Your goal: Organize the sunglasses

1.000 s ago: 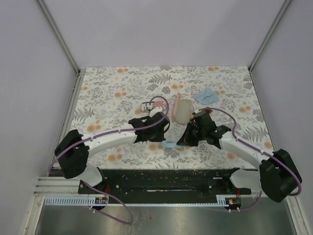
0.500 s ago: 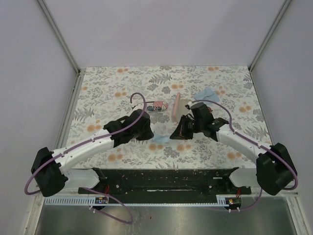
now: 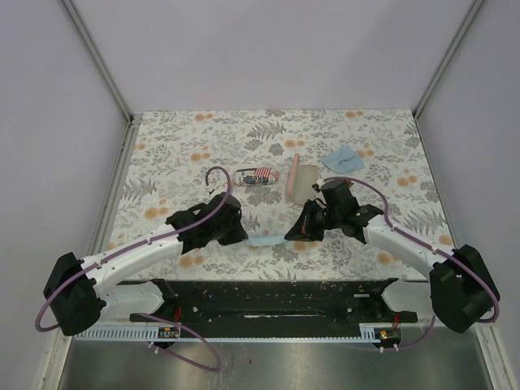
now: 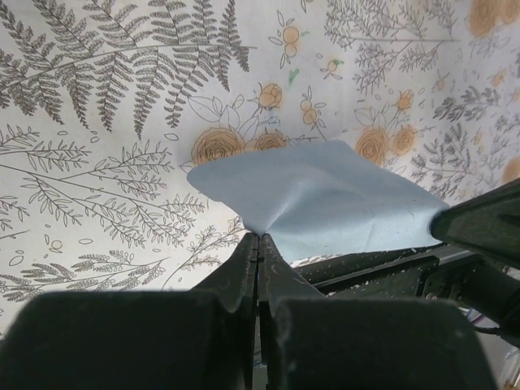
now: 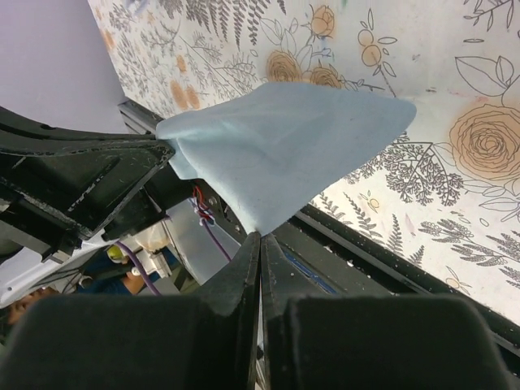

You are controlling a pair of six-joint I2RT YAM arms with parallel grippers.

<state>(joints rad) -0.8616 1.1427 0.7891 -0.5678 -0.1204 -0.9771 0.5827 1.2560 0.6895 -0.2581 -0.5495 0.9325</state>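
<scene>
A light-blue cloth hangs stretched between my two grippers, just above the near part of the table. My left gripper is shut on its left corner, as the left wrist view shows with the cloth fanning out from the closed jaws. My right gripper is shut on the right corner, with the cloth spreading away. Neither pair of sunglasses shows clearly. A small dark shape lies against the flag-printed case; I cannot tell what it is.
A pink oblong case and a pale translucent pouch lie behind the right gripper. A second blue cloth lies at the back right. The black base rail runs along the near edge.
Both grippers have risen a little with the cloth between them. The left arm has swung left and back, uncovering more of the flag case.
</scene>
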